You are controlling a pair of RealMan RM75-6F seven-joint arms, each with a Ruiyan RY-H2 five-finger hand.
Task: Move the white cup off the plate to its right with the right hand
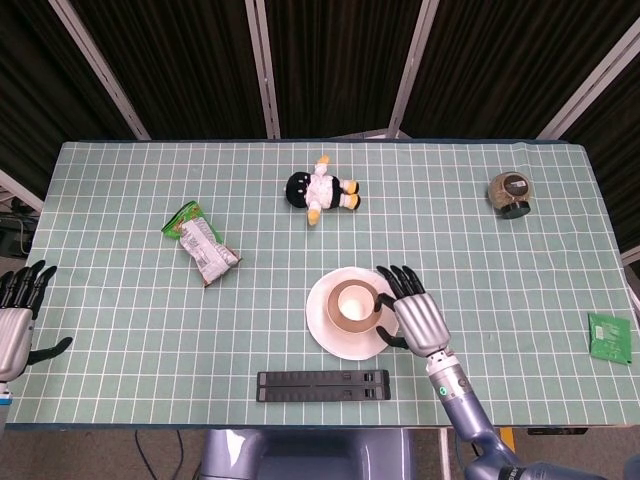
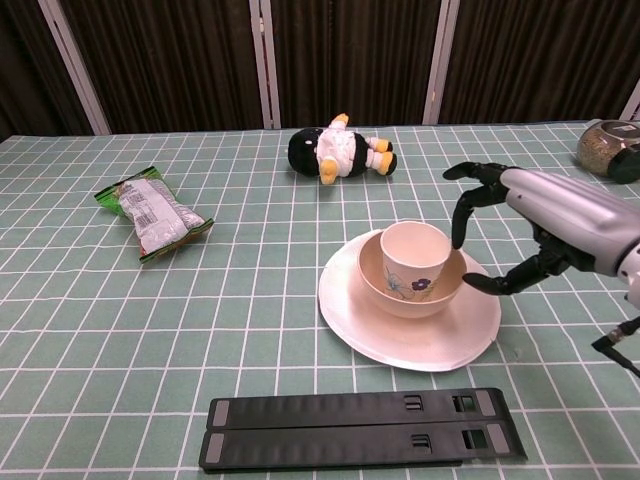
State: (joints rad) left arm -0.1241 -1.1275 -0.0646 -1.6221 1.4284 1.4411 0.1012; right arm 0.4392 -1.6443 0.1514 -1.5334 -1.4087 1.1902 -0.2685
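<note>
A white cup (image 2: 412,258) (image 1: 349,303) with a flower print stands inside a shallow bowl (image 2: 380,291) on the white plate (image 2: 405,335) (image 1: 331,341), near the table's front middle. My right hand (image 2: 545,219) (image 1: 412,311) hovers at the cup's right side, over the plate's right rim, fingers spread and curved toward the cup with nothing in them. Whether a fingertip touches the bowl's rim I cannot tell. My left hand (image 1: 17,322) hovers open at the table's left front edge, seen only in the head view.
A black flat bar (image 2: 363,429) (image 1: 322,385) lies in front of the plate. A penguin plush (image 1: 319,190) lies behind it, a green snack bag (image 1: 201,243) to the left, a jar (image 1: 510,194) at the back right, a green packet at the right edge.
</note>
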